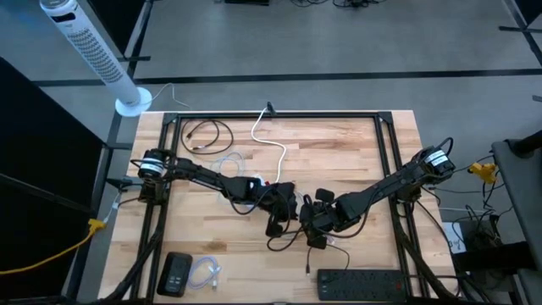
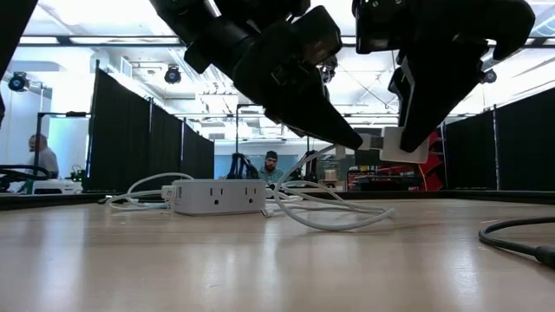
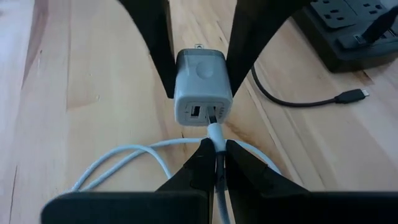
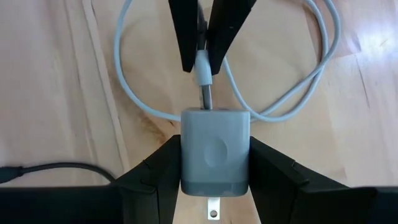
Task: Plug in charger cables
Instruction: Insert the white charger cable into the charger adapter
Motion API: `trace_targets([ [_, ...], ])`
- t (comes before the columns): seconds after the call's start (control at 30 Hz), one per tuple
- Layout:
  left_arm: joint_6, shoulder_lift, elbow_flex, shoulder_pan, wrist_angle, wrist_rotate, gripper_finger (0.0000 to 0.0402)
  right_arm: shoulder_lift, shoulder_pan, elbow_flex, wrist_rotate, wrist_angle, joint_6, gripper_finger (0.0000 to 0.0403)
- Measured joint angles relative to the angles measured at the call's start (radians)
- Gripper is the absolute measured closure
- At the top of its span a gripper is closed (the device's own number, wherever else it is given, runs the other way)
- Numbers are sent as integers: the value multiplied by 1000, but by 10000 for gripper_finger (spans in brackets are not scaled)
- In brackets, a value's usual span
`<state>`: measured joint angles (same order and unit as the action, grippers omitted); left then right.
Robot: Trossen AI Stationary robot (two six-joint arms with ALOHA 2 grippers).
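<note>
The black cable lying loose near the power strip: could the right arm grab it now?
Probably not yet: the right gripper is shut on the white charger block. Otherwise the black cable lies unobstructed.

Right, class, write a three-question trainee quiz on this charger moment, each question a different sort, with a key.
1. True or false: the right end effector grips the white adapter.
2. The left end effector pinches: A) the power strip B) the white cable at its plug C) nothing.
3. Fill in: the adapter has ___ ports on its face, seen in the left wrist view.

Key: 1 true; 2 B; 3 two.
</note>
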<state>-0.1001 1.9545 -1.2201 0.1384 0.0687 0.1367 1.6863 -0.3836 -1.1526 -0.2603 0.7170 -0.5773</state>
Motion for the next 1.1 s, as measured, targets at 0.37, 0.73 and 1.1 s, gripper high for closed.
trace_targets([
  [0.37,-109,0,0,13,9,-3,386,0,1,-1,26,-11,1,258],
  [0.73,-124,33,0,18,19,6,386,2,5,3,33,-65,27,258],
  [1.1,-117,26,2,18,-5,-55,386,5,5,15,-22,-82,8,258],
])
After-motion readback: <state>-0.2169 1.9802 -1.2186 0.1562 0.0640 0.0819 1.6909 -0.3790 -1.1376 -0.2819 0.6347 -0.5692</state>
